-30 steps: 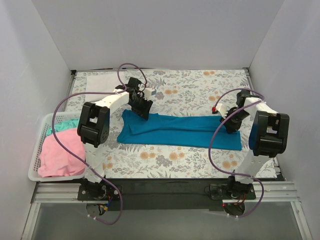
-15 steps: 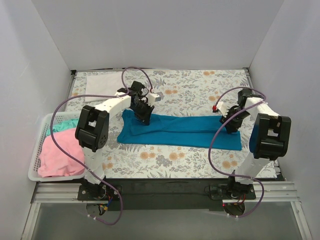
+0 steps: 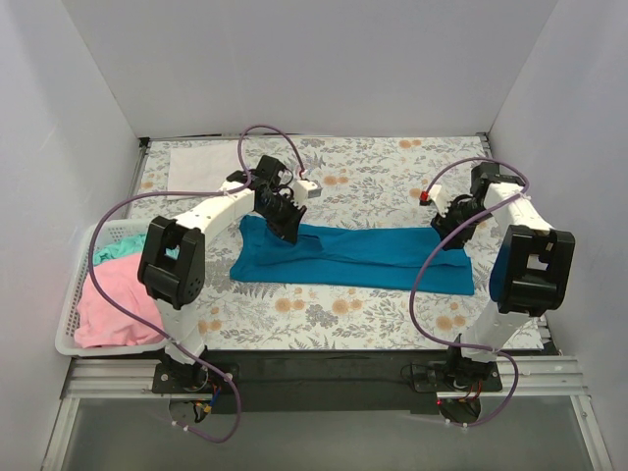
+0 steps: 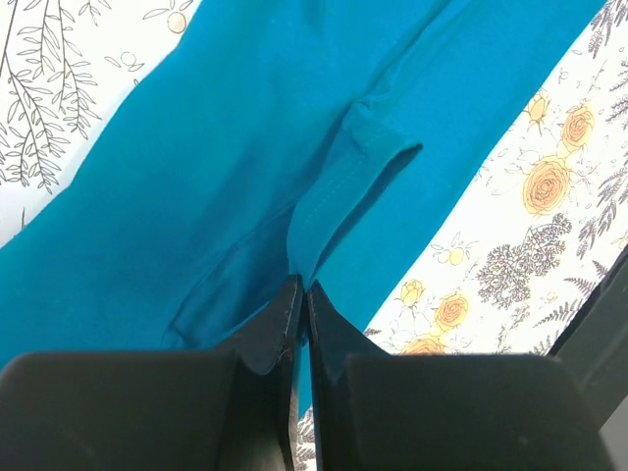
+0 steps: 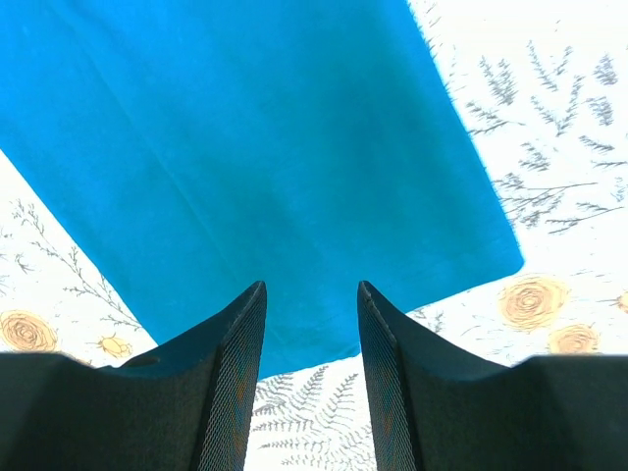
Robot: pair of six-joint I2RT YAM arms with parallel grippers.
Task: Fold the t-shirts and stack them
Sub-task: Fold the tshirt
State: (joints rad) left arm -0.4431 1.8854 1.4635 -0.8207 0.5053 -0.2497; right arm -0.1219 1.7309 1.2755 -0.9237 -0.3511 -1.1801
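The left fingers (image 4: 275, 334) are pressed together on a fold of the teal-blue t-shirt (image 4: 196, 177). The right fingers (image 5: 235, 363) are held apart above its other end, with nothing gripped. The shirt is laid out long on the flowery table (image 3: 392, 162).

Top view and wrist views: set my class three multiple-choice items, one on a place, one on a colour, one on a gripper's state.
1. Where does the pink shirt lie?
A. in the basket
B. on the floor
C. on the back wall

2. The basket is:
A. white
B. black
C. blue

3. The left gripper is:
A. open
B. shut on the teal shirt
C. out of view

Key:
1 A: the pink cloth sits inside its walls.
2 A: its slats are white.
3 B: the left wrist view shows the jaws pinching a teal fold.
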